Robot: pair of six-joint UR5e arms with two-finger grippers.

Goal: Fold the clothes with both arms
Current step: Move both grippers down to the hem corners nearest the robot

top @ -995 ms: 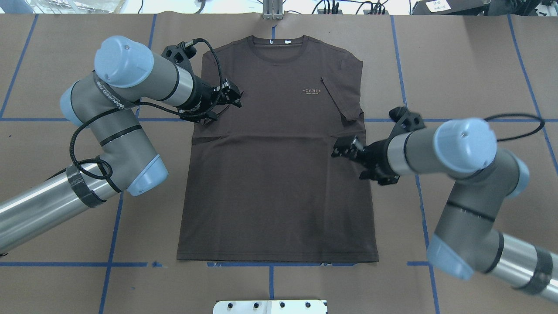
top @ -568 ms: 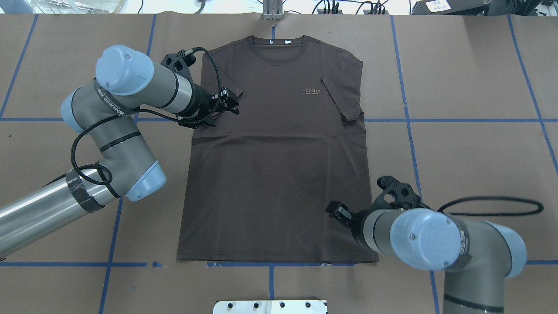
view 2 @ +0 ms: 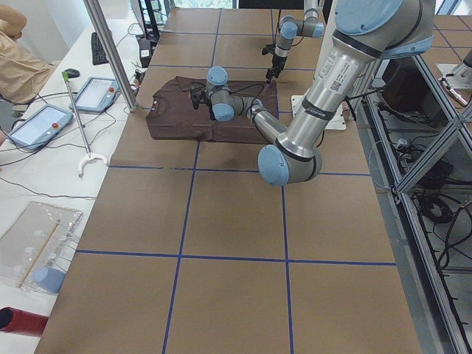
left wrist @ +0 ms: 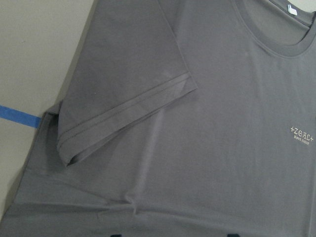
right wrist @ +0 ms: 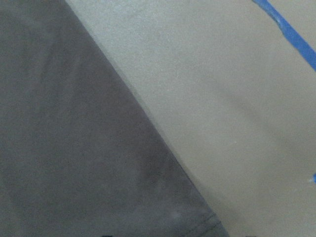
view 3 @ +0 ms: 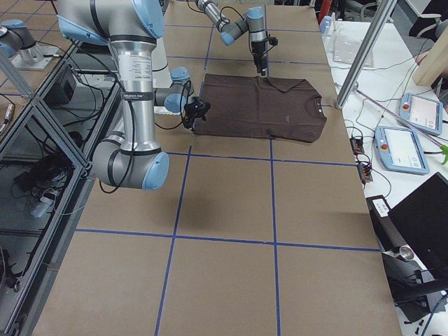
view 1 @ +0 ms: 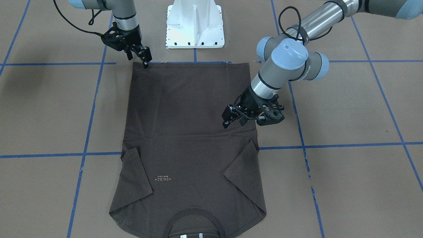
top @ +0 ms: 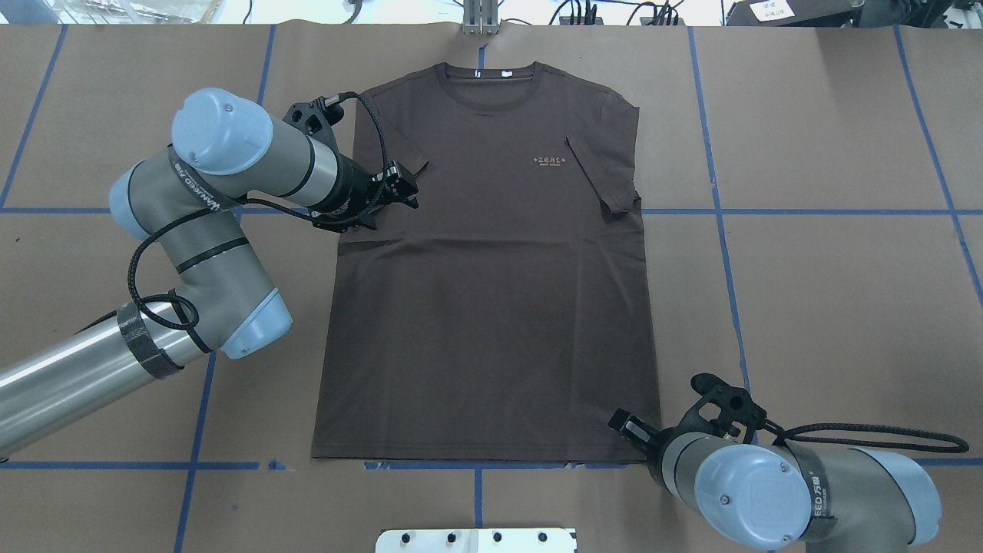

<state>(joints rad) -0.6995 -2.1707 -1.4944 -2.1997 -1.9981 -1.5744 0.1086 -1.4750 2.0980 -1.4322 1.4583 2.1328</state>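
The dark brown T-shirt (top: 491,307) lies flat on the brown table, collar (top: 491,77) at the far edge, both sleeves folded inward over the chest. My left gripper (top: 405,188) hovers open over the shirt's left side, just below its folded sleeve (left wrist: 128,113); its fingers hold nothing. From across the table the same gripper (view 1: 229,119) shows above the fabric. My right gripper (top: 623,424) is open, low at the shirt's near right hem corner (right wrist: 197,217); from the front it (view 1: 145,61) points down at that corner.
The white pedestal base (view 1: 195,23) stands just behind the hem. Blue tape lines (top: 806,211) cross the table. A metal post (top: 481,19) rises beyond the collar. Tablets (view 2: 96,92) lie on a side bench, where a person's arm (view 2: 11,44) shows.
My right arm has swept from the shirt's right side by the sleeve down to the near hem corner. The left gripper has shifted slightly toward the shirt's hem.
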